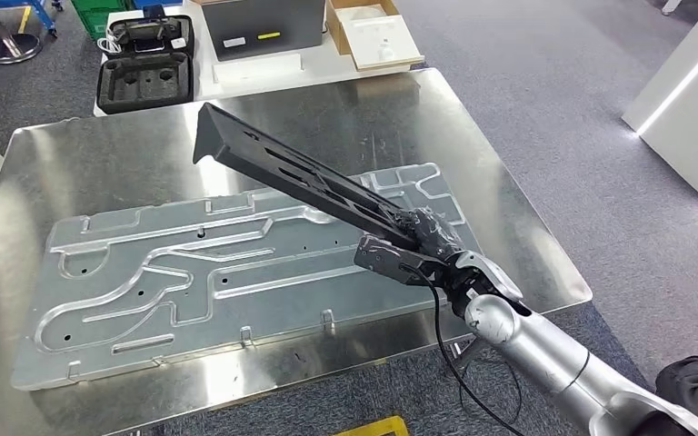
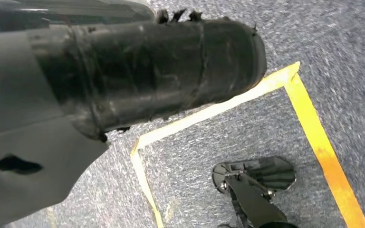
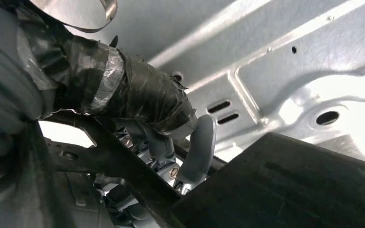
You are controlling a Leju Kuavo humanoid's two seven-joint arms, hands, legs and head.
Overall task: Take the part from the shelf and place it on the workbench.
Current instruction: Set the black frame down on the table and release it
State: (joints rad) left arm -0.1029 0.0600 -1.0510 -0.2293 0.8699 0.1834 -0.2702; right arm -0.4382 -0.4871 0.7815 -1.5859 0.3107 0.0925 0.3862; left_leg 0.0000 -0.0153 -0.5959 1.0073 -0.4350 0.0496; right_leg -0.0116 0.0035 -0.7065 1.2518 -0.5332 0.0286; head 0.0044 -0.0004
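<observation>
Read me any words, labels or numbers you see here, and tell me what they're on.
No text can be read.
Grey box: a yellow label, too small to read.
Long black part in the right hand: no markings.
Metal panel: none.

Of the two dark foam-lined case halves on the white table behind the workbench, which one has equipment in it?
The farther case half holds devices; the nearer case half shows bare foam cut-outs.
</observation>
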